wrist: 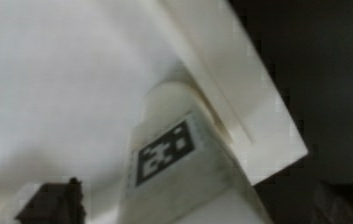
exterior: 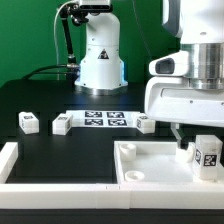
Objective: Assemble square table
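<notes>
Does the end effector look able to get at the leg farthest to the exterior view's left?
Probably yes: that leg stands alone on the black table, nothing over it. The end effector is across at the square top, beside another leg.

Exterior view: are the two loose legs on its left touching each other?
Apart. The exterior view shows a strip of bare black table between the far-left leg and the next leg.
</notes>
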Robot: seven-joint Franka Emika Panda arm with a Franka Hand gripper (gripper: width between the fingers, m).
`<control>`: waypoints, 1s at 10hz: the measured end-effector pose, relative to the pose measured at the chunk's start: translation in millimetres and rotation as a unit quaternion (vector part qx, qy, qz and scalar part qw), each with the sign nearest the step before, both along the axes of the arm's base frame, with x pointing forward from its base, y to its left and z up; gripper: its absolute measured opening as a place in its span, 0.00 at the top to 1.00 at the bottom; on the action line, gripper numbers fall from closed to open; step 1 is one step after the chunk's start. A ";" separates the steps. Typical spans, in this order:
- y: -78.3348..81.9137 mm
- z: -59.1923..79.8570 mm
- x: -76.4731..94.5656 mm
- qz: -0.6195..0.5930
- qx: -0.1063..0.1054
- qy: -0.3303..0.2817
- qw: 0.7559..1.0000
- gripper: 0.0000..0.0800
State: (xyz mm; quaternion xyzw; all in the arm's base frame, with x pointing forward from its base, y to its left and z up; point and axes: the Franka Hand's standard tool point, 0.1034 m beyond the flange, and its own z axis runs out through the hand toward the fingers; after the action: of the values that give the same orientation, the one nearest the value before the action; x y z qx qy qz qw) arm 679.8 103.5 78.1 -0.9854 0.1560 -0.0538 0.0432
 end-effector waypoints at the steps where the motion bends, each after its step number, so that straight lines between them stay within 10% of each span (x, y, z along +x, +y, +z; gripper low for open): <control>1: 3.7 2.7 0.5 0.030 -0.001 -0.004 1.000 0.19; 6: -2.8 -0.8 -0.5 -0.063 0.007 0.005 0.998 0.63; 10: -3.3 -2.2 -5.9 -0.333 0.046 0.035 0.941 0.63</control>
State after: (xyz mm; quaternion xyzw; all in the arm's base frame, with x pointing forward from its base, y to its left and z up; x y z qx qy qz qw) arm 674.0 100.2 76.0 -0.8754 0.4788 -0.0228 0.0626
